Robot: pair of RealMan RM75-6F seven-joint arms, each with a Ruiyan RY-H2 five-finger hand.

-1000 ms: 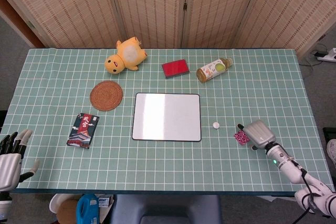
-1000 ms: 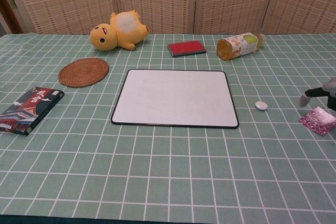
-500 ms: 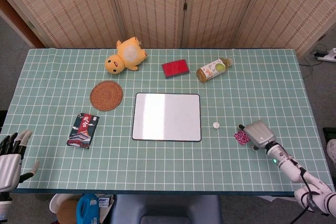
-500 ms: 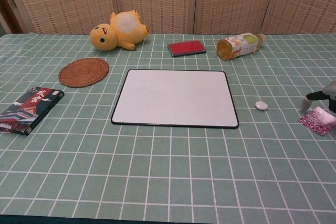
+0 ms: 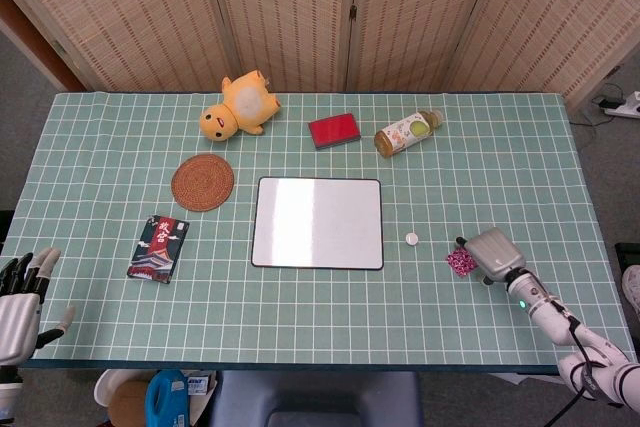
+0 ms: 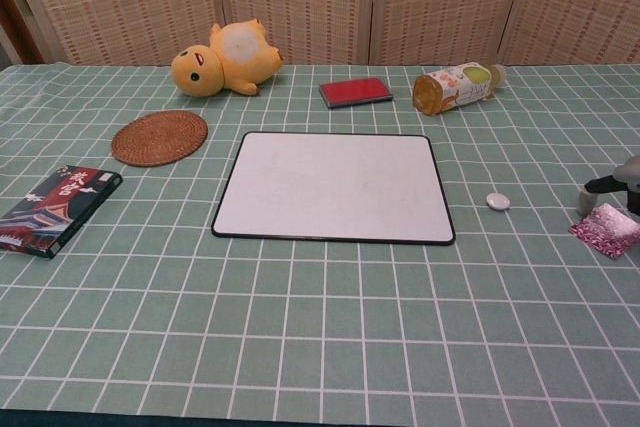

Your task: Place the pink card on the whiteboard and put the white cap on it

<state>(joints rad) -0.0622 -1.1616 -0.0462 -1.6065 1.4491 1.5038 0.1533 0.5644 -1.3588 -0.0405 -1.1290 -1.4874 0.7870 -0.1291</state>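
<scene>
The pink card (image 5: 460, 262) (image 6: 606, 230) lies flat on the green checked cloth at the right. My right hand (image 5: 492, 253) (image 6: 618, 185) sits just right of it, one fingertip (image 6: 586, 199) hovering at the card's far edge; nothing is held. The small white cap (image 5: 411, 239) (image 6: 497, 201) rests on the cloth between the card and the whiteboard (image 5: 317, 222) (image 6: 333, 185), which lies bare at the table's centre. My left hand (image 5: 18, 299) hangs off the near left corner with its fingers spread, holding nothing; the chest view does not show it.
A woven coaster (image 5: 202, 182) and a dark booklet (image 5: 158, 248) lie left of the whiteboard. Along the back are a yellow plush toy (image 5: 238, 105), a red case (image 5: 333, 130) and a bottle on its side (image 5: 406, 132). A folding screen stands behind the table.
My right hand has drifted slightly rightward, its fingertip drawing back toward the card's right side. The left hand has stayed still. The card, cap and whiteboard have not moved.
</scene>
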